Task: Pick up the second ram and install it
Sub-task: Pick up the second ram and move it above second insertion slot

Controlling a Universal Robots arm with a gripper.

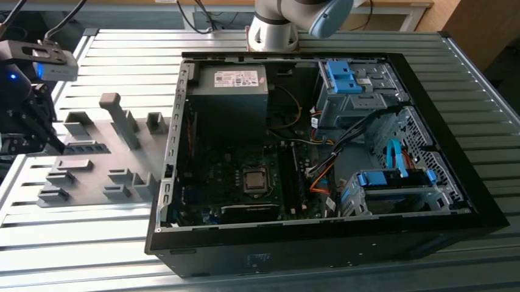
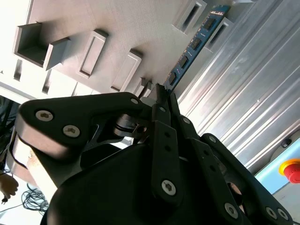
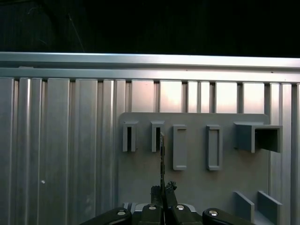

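Observation:
The second ram (image 2: 194, 44) is a thin blue-green stick with black chips, and my gripper (image 2: 161, 91) is shut on its near end. It sits edge-on over the grey holder tray (image 2: 117, 28). Its far end lies by two narrow slot blocks (image 3: 129, 137). In the first wrist view the ram (image 3: 162, 157) shows as a thin upright line rising from the gripper (image 3: 162, 190). In the exterior view the gripper (image 1: 36, 131) hangs at the exterior view's left, beside the tray (image 1: 97, 170) and well away from the open computer case (image 1: 175, 152).
The case holds a motherboard (image 1: 243, 176), a power supply (image 1: 231, 82) and blue drive-bay latches (image 1: 345, 76). The arm's base (image 1: 274, 30) stands behind the case. All of it rests on a slatted metal table (image 1: 81, 243). A red button (image 2: 291, 169) is near the table edge.

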